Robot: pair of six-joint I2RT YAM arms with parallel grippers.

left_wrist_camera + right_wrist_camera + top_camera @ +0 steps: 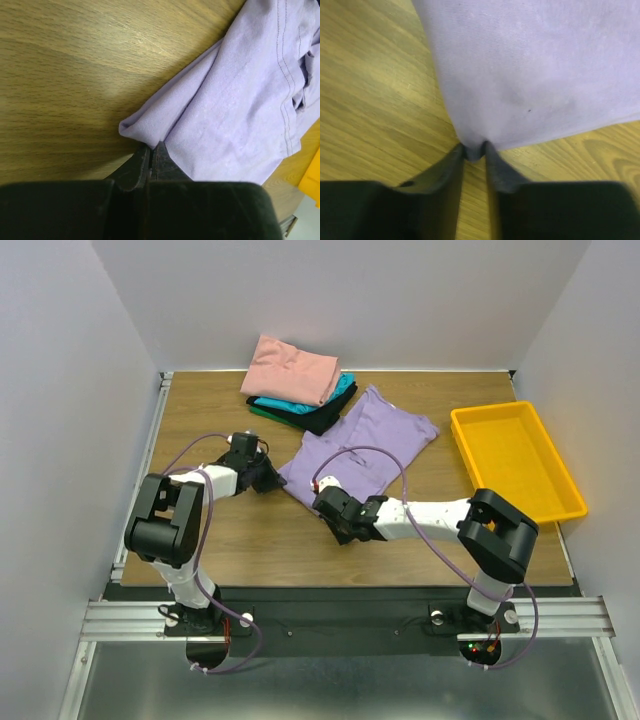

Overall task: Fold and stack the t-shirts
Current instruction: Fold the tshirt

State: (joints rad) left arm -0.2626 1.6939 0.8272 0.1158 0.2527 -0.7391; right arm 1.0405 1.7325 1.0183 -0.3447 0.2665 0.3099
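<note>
A light purple t-shirt (365, 445) lies partly folded in the middle of the wooden table. My left gripper (270, 476) is shut on its left corner; in the left wrist view the cloth (235, 115) comes out of the closed jaws of that gripper (151, 146). My right gripper (325, 502) is closing on the shirt's near corner; the right wrist view shows the cloth (535, 70) between the tips of that gripper (473, 149). A stack of folded shirts stands at the back: salmon-pink (290, 368) on top, teal (335, 395), black (318, 417) and green (262, 412) below.
A yellow plastic tray (515, 460) stands at the right edge of the table. White walls close in the table at the back and on both sides. A strip of the tray shows at the right edge of the left wrist view (311, 182).
</note>
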